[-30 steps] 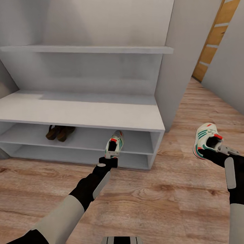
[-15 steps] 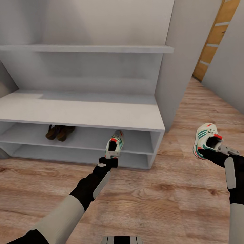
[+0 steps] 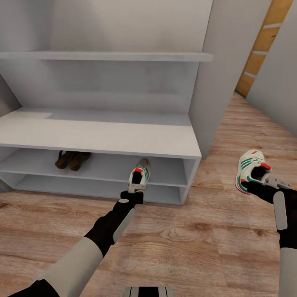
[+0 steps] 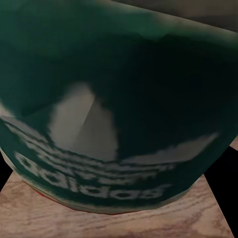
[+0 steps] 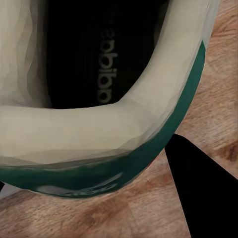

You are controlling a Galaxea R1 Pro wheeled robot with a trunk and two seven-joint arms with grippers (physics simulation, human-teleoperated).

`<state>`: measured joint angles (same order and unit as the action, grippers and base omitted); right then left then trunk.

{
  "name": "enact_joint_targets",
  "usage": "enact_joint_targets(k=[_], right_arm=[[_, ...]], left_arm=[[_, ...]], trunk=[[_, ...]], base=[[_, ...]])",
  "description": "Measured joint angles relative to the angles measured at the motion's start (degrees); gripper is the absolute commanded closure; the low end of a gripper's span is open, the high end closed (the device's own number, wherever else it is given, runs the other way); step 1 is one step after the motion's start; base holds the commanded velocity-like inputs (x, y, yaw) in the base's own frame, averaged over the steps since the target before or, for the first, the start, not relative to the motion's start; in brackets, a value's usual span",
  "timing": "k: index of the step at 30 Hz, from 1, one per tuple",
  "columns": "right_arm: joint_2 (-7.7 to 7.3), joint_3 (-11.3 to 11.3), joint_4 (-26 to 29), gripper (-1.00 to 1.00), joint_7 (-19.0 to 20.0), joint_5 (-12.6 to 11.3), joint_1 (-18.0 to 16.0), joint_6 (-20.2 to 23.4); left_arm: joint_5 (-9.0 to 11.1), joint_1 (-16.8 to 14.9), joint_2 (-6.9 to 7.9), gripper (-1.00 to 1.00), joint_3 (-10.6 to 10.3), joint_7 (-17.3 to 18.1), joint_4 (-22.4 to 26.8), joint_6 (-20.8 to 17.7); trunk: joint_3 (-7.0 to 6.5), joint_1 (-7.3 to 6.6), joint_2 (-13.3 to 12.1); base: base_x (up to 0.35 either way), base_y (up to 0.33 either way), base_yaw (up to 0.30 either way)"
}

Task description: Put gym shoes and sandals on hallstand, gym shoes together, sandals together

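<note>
The white hallstand [image 3: 103, 134] stands ahead on the wood-plank corridor floor [image 3: 198, 243]. The two brown sandals [image 3: 73, 160] sit side by side in its upper shelf bay, towards the left. My left gripper [image 3: 135, 189] is shut on the heel of one gym shoe [image 3: 140, 174], whose toe points into the right part of that bay. This gym shoe's green heel patch [image 4: 114, 99] is close up in the left wrist view. To the right of the rack, my right gripper [image 3: 264, 182] is shut on the other gym shoe [image 3: 251, 170], held above the floor. Its heel rim [image 5: 99, 124] is close up in the right wrist view.
A floating shelf [image 3: 107, 56] hangs above the bench top. A grey wall panel [image 3: 214, 82] rises just right of the rack, and a wooden door [image 3: 260, 53] stands further back right. Open floor lies between the two arms.
The head view has shifted slightly, so the rack sits a little differently in the picture. Both arms and both shoes have held still.
</note>
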<state>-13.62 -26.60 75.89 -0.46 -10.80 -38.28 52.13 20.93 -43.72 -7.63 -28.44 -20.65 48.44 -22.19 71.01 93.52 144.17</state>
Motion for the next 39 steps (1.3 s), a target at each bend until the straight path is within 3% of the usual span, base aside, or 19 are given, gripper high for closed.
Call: enact_joint_targets(k=[10,27,39], right_arm=[[0.0,0.0,0.0,1.0,0.0,0.0,0.0,0.0],[0.01,0.0,0.0,1.0,0.0,0.0,0.0,0.0],[0.0,-0.1,0.0,1.0,0.0,0.0,0.0,0.0]], left_arm=[[0.0,0.0,0.03,1.0,0.0,-0.1,0.1,0.1],[0.0,0.0,0.01,1.0,-0.1,0.0,0.1,0.1],[0.0,0.0,0.01,1.0,-0.1,0.0,0.0,0.1]], trunk=[[0.0,-0.01,0.0],[0.0,-0.03,0.0],[0.0,-0.03,0.0]], base=[[0.022,0.0,0.0],[0.298,-0.104,0.0],[0.154,-0.029,0.0]])
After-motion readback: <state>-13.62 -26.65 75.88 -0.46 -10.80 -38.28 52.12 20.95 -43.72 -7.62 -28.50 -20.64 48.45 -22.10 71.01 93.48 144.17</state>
